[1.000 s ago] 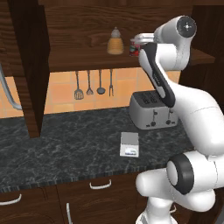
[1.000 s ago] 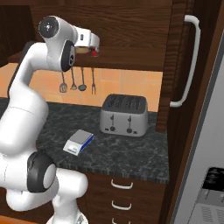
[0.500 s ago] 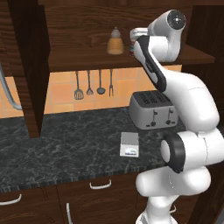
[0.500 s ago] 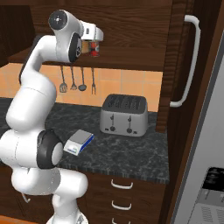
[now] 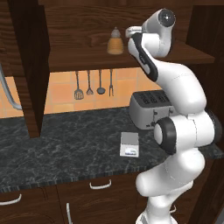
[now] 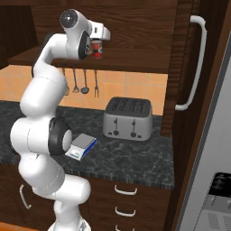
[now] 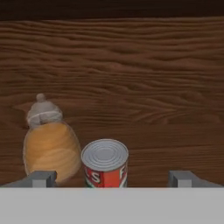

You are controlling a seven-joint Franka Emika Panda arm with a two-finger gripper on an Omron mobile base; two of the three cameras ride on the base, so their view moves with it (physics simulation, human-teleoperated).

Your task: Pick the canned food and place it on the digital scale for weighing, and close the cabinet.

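**On the cabinet shelf: tin between wide-spread pincer tips**

On the shelf of the cabinet [image 6: 135, 40] stands the canned food [image 7: 105, 164], upright, its red label and silver top facing the hand camera. It sits between the two dark tips of the pincer [image 7: 111, 178], nearer the left tip than the right, and neither tip touches it; the jaws stand wide apart with nothing gripped. From the right base camera the tin [image 6: 97, 49] shows just beyond the white hand, close against it.

Just beside the tin, on its left in the hand camera, stands a tan bottle [image 7: 49, 146] with a grey cap, also upright; whether the two touch cannot be told. Behind both runs the dark wood-grain back wall.

Below the shelf, on the dark speckled surface [image 5: 65, 144], lies the digital scale [image 5: 129, 145], bare, with its bluish strip toward the front edge. A silver toaster [image 6: 127, 118] stands near it, further back. Four utensils [image 5: 92, 85] hang on the orange tiled wall. The cabinet door [image 6: 191, 67] with its long silver handle stands open at the right
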